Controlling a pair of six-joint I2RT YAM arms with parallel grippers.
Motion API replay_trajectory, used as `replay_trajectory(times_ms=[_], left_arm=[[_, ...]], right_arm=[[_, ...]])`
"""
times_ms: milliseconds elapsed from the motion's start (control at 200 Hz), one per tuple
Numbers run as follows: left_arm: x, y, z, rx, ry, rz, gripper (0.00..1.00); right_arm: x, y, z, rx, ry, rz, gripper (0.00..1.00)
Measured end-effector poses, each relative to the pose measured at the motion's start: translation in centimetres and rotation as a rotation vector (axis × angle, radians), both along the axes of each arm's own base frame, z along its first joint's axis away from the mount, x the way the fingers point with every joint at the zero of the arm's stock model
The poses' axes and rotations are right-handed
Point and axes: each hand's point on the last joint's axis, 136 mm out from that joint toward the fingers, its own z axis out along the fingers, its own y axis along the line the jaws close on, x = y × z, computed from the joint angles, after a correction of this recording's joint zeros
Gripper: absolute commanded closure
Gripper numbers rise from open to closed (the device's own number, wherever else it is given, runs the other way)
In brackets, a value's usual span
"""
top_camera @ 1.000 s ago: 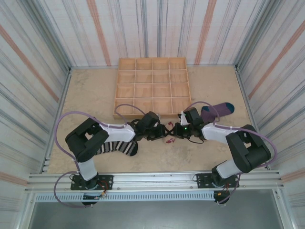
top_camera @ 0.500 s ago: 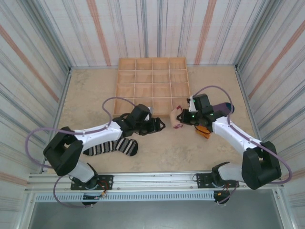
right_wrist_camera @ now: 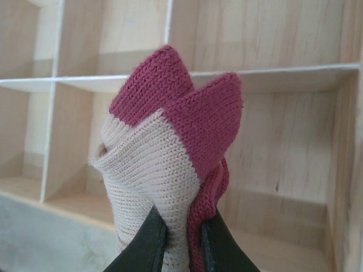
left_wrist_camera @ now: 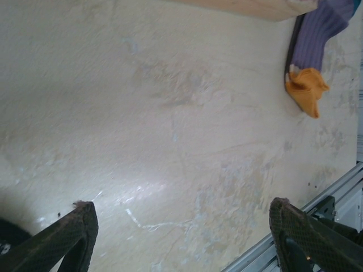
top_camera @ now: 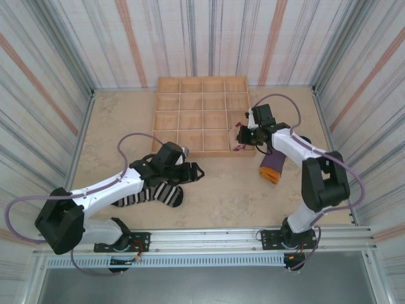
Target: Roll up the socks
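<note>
We start with the table (top_camera: 126,120), which carries everything. At its far side sits the wooden tray (top_camera: 209,153), a grid of square compartments. Every compartment we can see holds nothing.

On the table nearer the arms lies the black-and-white striped sock (top_camera: 149,195), flat and partly under the left arm. The purple sock (top_camera: 274,166) lies just right of the tray's near corner, its orange end toward us and its far end hidden by the right arm.

The tan sock (right_wrist_camera: 164,153), bunched with its dark red toe folded upward, is pinched at its lower end in the right gripper (right_wrist_camera: 180,226), whose jaws are closed tight on the knit. It hangs at the tray's near right corner compartment. From above we cannot tell whether it is already inside or just over it.

The left gripper (left_wrist_camera: 182,208) hovers over bare table beside the striped sock, its jaws spread wide and holding nothing.

We judge all three socks light, soft and limp, with a grippy knit that is neither slippery nor fragile. A bundle will likely loosen unless held across its folds. A flat sock is best pinched at the toe or the cuff.
</note>
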Motion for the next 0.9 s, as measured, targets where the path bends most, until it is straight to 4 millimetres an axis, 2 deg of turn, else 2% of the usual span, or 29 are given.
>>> replay_trajectory(times_ms=[110, 225, 356, 546, 606, 676, 746, 822, 902], left_arm=[[-0.9, 0.9, -1.1, 0.016, 0.022, 0.006, 0.2], [-1.4, 1.4, -2.0, 0.03, 0.041, 0.01, 0.2], [-1.5, 1.5, -2.1, 0.03, 0.047, 0.014, 0.21], [-1.5, 1.3, -2.2, 0.028, 0.052, 0.011, 0.22], [-1.5, 1.2, -2.3, 0.023, 0.059, 0.01, 0.22], [-1.5, 1.0, -2.5, 0.019, 0.065, 0.009, 0.23], [-1.5, 0.8, -2.6, 0.025, 0.069, 0.005, 0.23], [-1.8, 0.0, -2.3, 0.029, 0.065, -0.017, 0.23], [-1.8, -1.1, -1.7, 0.023, 0.055, -0.04, 0.23]], right_arm=[[1.8, -0.5, -2.5, 0.043, 0.057, -0.011, 1.0], [2.6, -0.7, -4.5, 0.076, 0.13, -0.009, 1.0], [2.5, 0.1, -5.5, 0.119, 0.179, 0.016, 1.0], [2.5, 0.1, -5.8, 0.167, 0.212, 0.024, 1.0], [2.5, 0.1, -5.9, 0.171, 0.221, 0.025, 0.91], [2.5, 0.1, -6.0, 0.167, 0.231, 0.021, 0.76], [2.5, -0.2, -6.2, 0.154, 0.237, 0.011, 0.68], [2.4, -0.3, -6.2, 0.147, 0.241, 0.003, 0.58], [2.3, -0.4, -6.0, 0.138, 0.234, 0.0, 0.42]])
